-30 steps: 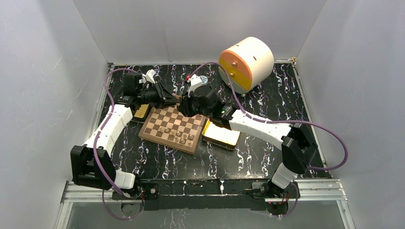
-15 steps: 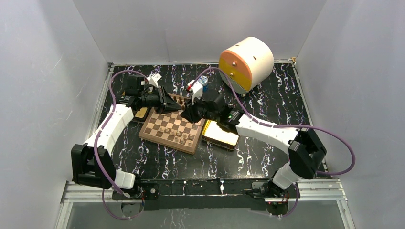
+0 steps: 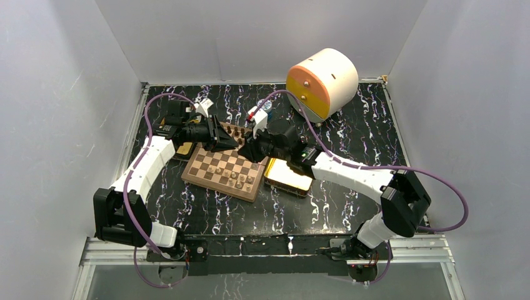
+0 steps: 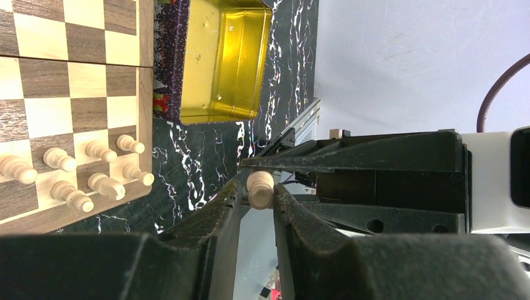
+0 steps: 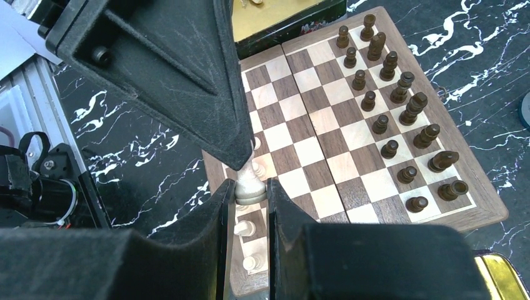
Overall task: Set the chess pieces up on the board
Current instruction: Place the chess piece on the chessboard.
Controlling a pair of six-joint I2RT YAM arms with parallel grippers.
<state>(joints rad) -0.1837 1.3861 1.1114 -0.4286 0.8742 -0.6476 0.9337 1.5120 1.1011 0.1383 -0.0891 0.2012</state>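
The board (image 3: 206,178) lies mid-table. Dark chess pieces (image 5: 400,106) fill two rows along one side, and pale ones (image 4: 94,181) stand at the opposite edge. Both grippers meet tip to tip above the board's far part. My right gripper (image 5: 252,190) is shut on the base of a pale piece (image 5: 250,181). The left gripper's black finger hides that piece's top. In the left wrist view the same pale piece (image 4: 260,187) sits between the tips of my left gripper (image 4: 257,190), whose jaws stand slightly apart, with a thin gap on one side.
A gold tray (image 3: 289,176) lies against the board's right side, and a second one (image 3: 185,148) lies under the left arm. An orange-and-cream drum (image 3: 322,82) stands at the back right. Grey walls close in three sides.
Both wrists have shifted a little toward the near side above the far half of the board, staying tip to tip. The dark pieces at the far edge now show behind them.
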